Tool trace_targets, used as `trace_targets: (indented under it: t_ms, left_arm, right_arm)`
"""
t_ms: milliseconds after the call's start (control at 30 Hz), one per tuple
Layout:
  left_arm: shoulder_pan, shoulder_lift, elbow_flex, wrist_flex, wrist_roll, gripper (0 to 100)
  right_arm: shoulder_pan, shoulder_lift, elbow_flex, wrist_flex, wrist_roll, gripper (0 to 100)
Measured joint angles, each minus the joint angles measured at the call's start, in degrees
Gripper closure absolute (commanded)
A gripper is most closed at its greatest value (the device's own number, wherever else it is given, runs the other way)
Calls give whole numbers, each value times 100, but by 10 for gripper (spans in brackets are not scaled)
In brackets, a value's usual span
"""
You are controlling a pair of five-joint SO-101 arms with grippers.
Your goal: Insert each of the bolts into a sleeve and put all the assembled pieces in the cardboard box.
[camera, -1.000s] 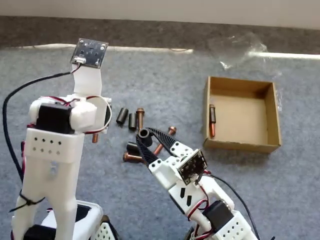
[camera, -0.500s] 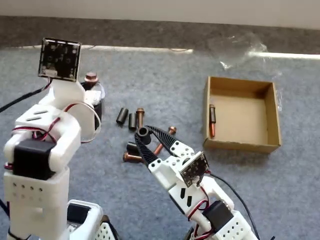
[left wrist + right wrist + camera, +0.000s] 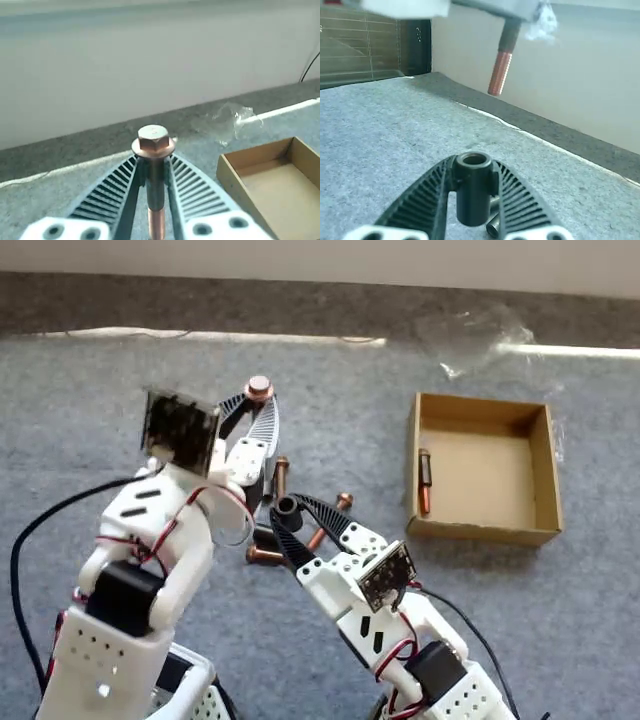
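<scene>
I am at the mating step: 1 bolt and 1 sleeve each sit in a claw, not yet joined.

Left of centre in the high view, my left gripper (image 3: 257,412) is clamped on a copper-coloured bolt (image 3: 259,388). The head is up and the shank hangs down between the ribbed fingers. It has a flanged hexagonal head and a threaded shank.

Just below and right of it, at mid-frame, my right gripper (image 3: 289,516) pinches a short black sleeve (image 3: 289,507). It is a matte tube held upright, bore open to the top. From the right wrist view I judge the shank's tip hangs clear of the bore and off its axis.

Next I must bring the tip over the bore, line up both axes, then lower gently. Any tilt would likely catch the rim.

Loose bolts (image 3: 264,555) lie on the grey carpet (image 3: 560,620) around the sleeve. At the right stands the cardboard box (image 3: 478,531), with 1 assembled piece (image 3: 424,480) lying along its left wall.
</scene>
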Motion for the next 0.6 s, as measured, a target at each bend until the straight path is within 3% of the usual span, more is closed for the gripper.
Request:
trace_targets:
  t_ms: [100,267,600]
  left_arm:
    - [-26,-440,422,-431,62,996]
    - [18,-1020,809,-721,791,996]
    - [985,-1169,949,-738,888,996]
  right_arm:
    - [0,0,0,0,-316,993]
    - [229,0,0,0,-440,993]
    - [624,0,0,0,-440,993]
